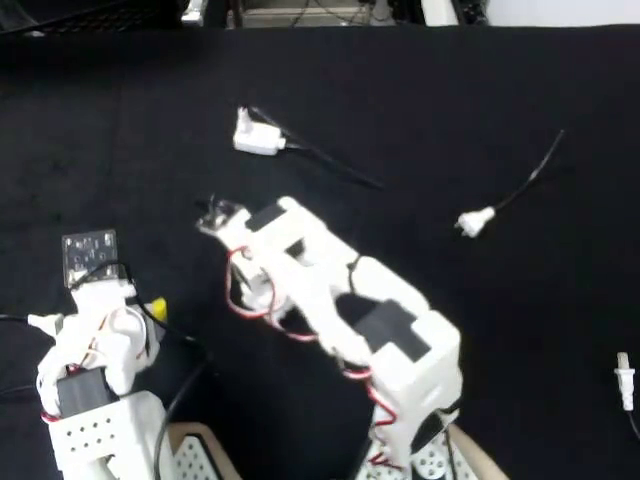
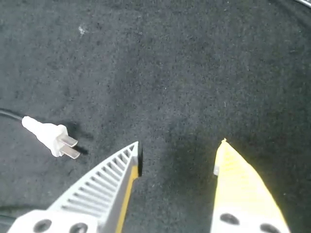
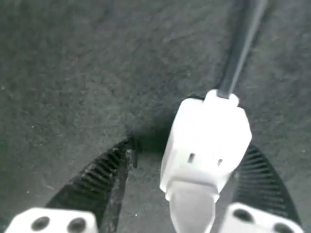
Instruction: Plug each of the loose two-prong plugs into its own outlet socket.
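Observation:
My right gripper [image 3: 192, 148] [image 1: 213, 213] is open, its black fingers [image 3: 99, 187] spread around a white outlet socket [image 3: 206, 138]. The socket's two slots face the camera and its dark cable runs away from the gripper. It sits close to one finger, with a gap to the other. My left gripper [image 2: 180, 143] [image 1: 130, 300] is open over bare cloth, and a white two-prong plug [image 2: 48, 138] lies beside its white finger. Another white socket block [image 1: 256, 137] lies at the back. A loose plug [image 1: 476, 221] lies to the right and another plug [image 1: 624, 378] at the right edge.
A black cloth [image 1: 450, 90] covers the table. Thin dark cables [image 1: 330, 165] trail from the back socket block and from the right plug. A small grey dotted camera board sits on the left arm's wrist. Both arm bases stand at the front edge.

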### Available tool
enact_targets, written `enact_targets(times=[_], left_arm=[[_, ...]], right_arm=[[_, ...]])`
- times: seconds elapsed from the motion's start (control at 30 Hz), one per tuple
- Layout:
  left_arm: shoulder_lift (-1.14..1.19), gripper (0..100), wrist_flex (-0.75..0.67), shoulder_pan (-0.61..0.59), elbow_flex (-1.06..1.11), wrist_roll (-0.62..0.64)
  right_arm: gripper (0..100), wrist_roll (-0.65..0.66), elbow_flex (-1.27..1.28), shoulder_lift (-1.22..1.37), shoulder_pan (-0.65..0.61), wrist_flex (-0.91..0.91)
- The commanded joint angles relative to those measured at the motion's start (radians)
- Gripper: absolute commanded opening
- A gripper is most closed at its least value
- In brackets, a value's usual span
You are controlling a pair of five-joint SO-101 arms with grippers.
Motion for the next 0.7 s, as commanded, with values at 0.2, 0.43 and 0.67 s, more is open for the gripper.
enact_targets(times=[0.2, 0.43, 0.67], left_arm=[[-0.008, 26, 0.012, 0.013, -0.008, -0.008], [-0.008, 26, 0.012, 0.013, -0.008, -0.008], [-0.008, 26, 0.012, 0.013, -0.008, -0.008]], right_arm=[[32.8, 0.017, -0.173, 0.125, 0.117, 0.074], [30.7, 0.101, -0.231, 0.193, 0.11, 0.169], [12.6, 0.1, -0.272, 0.196, 0.103, 0.167]])
